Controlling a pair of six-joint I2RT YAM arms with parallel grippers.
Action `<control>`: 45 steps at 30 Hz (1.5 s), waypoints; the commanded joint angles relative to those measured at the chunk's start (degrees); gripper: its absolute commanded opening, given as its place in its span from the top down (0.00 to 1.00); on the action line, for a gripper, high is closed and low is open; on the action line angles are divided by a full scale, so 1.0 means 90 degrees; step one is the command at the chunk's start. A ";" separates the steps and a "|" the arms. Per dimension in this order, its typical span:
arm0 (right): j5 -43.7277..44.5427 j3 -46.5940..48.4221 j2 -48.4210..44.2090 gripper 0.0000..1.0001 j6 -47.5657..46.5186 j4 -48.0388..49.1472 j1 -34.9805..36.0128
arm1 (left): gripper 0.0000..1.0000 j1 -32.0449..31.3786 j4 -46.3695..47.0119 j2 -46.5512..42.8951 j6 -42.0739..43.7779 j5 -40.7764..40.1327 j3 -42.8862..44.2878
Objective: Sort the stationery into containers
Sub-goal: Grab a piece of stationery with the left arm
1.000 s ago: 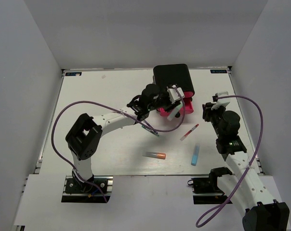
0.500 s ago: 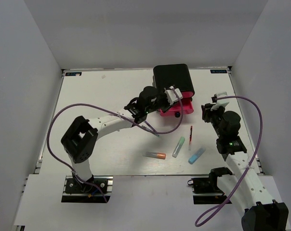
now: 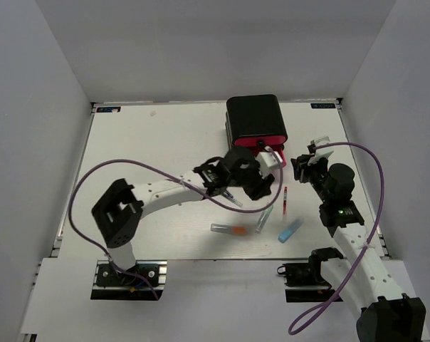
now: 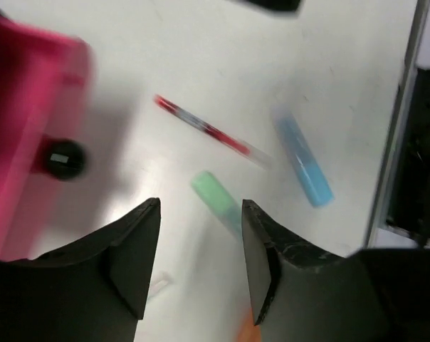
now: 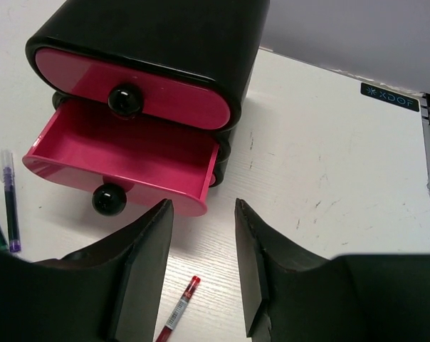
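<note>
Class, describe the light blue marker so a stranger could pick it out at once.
Start at the glossy black drawer case on the far side of the white table and come toward the near edge. The light blue marker lies furthest right there, beside a pale green marker and a thin red pen: short, thick, the only blue one.

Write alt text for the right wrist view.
A glossy black case has its pink top drawer shut and its second drawer pulled open, nothing visible inside. A red pen lies on the white table, below the open, empty right tool.
</note>
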 commanded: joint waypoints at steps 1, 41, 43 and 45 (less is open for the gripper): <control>0.0031 -0.0068 0.0014 0.54 -0.0057 0.0193 -0.0059 | 0.40 -0.0516 -0.1278 0.0619 -0.0774 -0.0172 0.0512; -0.0076 -0.0009 -0.0171 0.55 0.0089 0.0105 -0.0489 | 1.00 -0.0948 -0.1818 0.0632 -0.0058 -0.2909 0.1119; -0.0085 -0.0009 -0.0200 0.55 0.0099 0.0105 -0.0489 | 1.00 -0.0705 -0.1691 0.0387 0.0559 -0.2558 0.1255; -0.0095 0.0001 -0.0191 0.56 0.0099 0.0105 -0.0489 | 1.00 -0.0509 -0.1691 0.0309 0.0922 -0.2381 0.1499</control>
